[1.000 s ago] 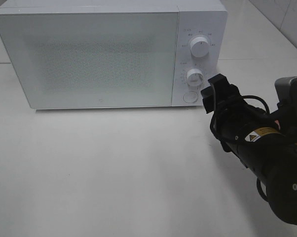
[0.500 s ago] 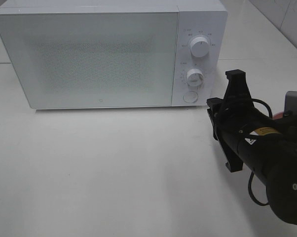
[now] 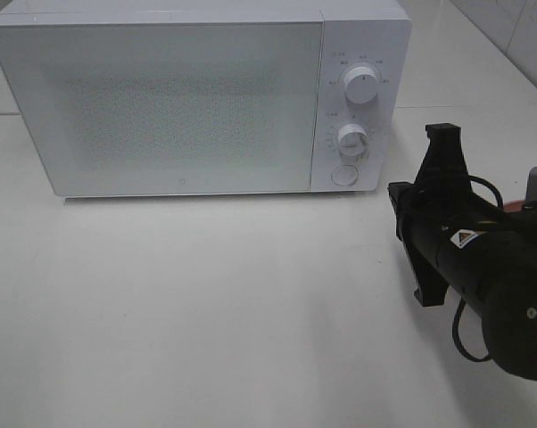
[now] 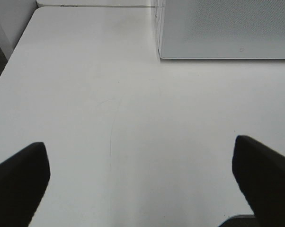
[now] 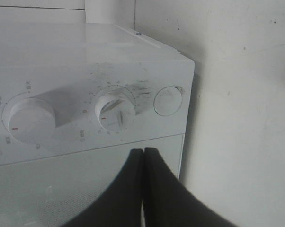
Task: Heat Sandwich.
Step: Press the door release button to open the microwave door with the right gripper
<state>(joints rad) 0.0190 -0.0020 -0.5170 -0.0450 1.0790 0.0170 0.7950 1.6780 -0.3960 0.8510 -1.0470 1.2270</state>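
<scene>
Found left gripper (image 4: pixel 142 189) spread wide over bare table (image 4: pixel 109 118), microwave (image 4: pixel 227 28) corner ahead, open room between. Found right gripper (image 5: pixel 143 153) pressed together on nothing, tips pointed toward the microwave's round button (image 5: pixel 168 100). Could not tell where the sandwich lay.

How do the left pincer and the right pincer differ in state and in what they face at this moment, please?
The left pincer stands wide open, while the right pincer is shut tight. The left pincer looks over the white table; the right pincer faces the control panel of the microwave. Both are black and hold nothing.
</scene>
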